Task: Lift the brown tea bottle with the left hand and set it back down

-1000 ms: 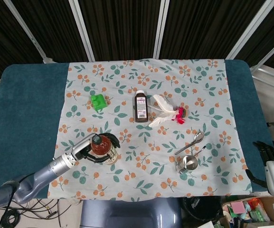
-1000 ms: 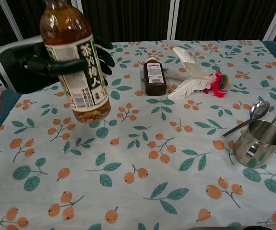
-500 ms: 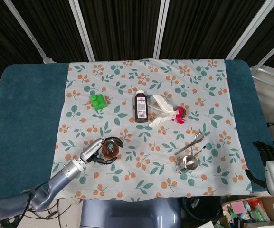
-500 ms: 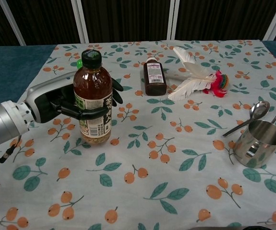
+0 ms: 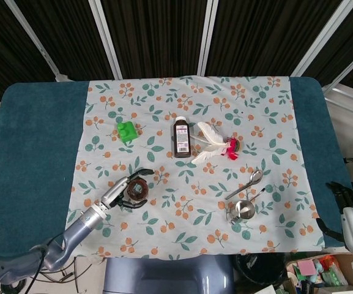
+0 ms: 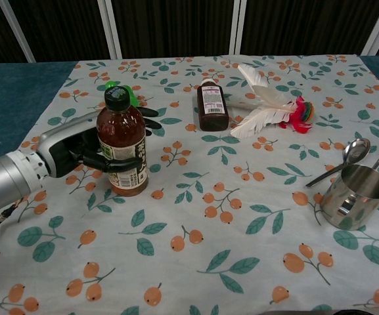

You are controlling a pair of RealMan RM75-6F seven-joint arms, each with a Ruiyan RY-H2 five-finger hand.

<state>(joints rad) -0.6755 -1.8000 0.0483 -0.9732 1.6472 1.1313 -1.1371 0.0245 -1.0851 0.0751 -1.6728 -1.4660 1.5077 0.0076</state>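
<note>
The brown tea bottle (image 6: pixel 122 152) stands upright on the floral cloth at the left, its dark cap (image 5: pixel 136 188) showing from above in the head view. My left hand (image 6: pixel 77 154) grips it around the label, fingers wrapped across the front. In the head view the left hand (image 5: pixel 120 194) sits just left of the cap. My right hand (image 5: pixel 342 197) hangs off the table's right edge, fingers held open with nothing in them.
A small dark bottle (image 6: pixel 211 105) lies at centre back beside a white feather toy (image 6: pixel 265 105). A green block (image 5: pixel 126 131) sits behind the tea bottle. A steel cup (image 6: pixel 353 195) and two spoons (image 6: pixel 347 157) are at the right.
The left hand has lowered the tea bottle from high in the air down onto the cloth, still holding it. The right hand has not moved.
</note>
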